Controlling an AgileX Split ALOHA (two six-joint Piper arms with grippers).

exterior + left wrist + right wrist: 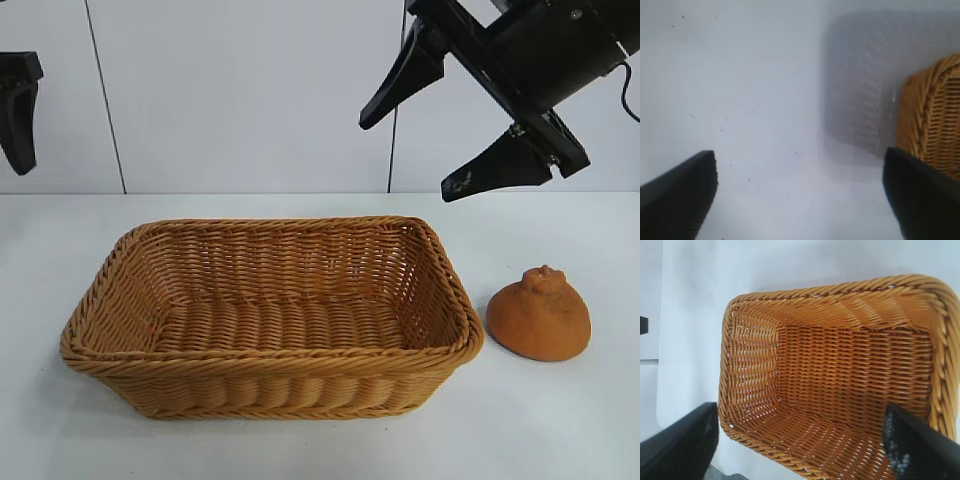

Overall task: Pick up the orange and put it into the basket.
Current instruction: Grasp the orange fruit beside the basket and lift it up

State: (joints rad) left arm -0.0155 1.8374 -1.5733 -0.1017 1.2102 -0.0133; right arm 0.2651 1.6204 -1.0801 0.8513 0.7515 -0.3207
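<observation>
A white table (300,450) is filling the lower part of the exterior view, its surface lying plain and pale. Behind the table's far edge a light wall (240,90) is standing, with thin dark vertical seams (104,95) running down it to the table. In the left wrist view, small dark specks (691,116) are dotting the table (755,100), and a grey shadow (860,85) is falling across it.

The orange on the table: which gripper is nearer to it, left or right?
Right. The right gripper hangs open above the basket. The left gripper is open over the table, to the left of the basket.
</observation>
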